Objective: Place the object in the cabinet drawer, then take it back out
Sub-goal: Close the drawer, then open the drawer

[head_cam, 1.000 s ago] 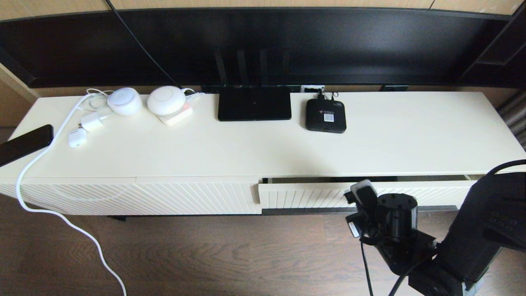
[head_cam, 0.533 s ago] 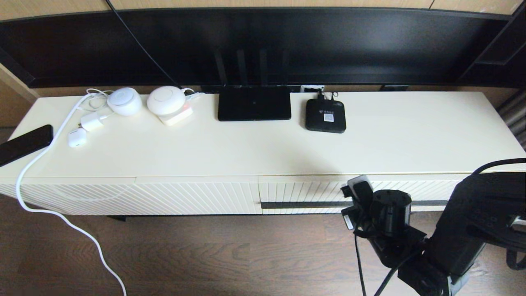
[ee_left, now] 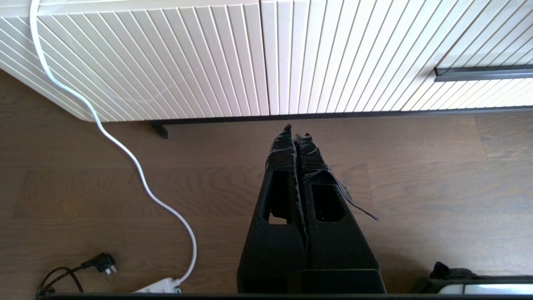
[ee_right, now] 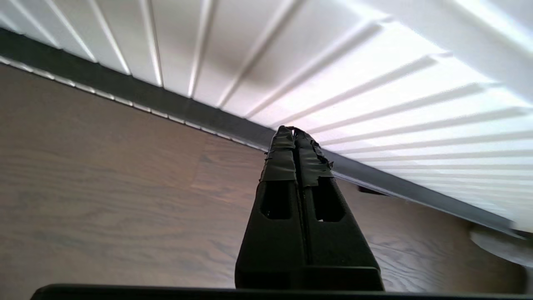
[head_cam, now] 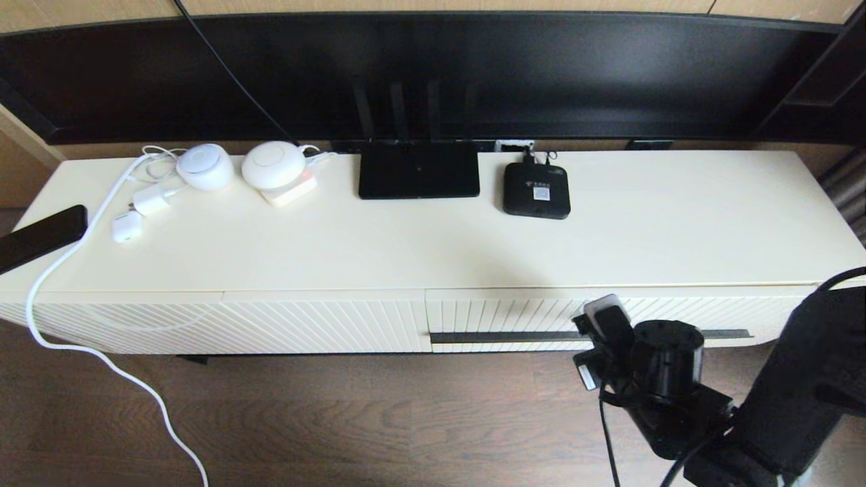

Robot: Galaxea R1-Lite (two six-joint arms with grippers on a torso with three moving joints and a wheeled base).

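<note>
Showing in head view: cabinet drawer (head_cam: pixel 500 314) fully closed, right gripper (head_cam: pixel 595 318) low at its handle (head_cam: pixel 500 336); organizer box not visible, probably inside. Left wrist view: left gripper (ee_left: pixel 296 131) parked over the floor (ee_left: pixel 125 200), jaws together. Right wrist view: jaws together just off the ribbed front; part them, seat squarely on the bar, pull straight.

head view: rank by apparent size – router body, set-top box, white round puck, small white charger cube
1. router body
2. set-top box, clearly smaller than the router
3. white round puck, near the set-top box in apparent size, so ranks 2 and 3 are unsure
4. small white charger cube, smallest
</note>
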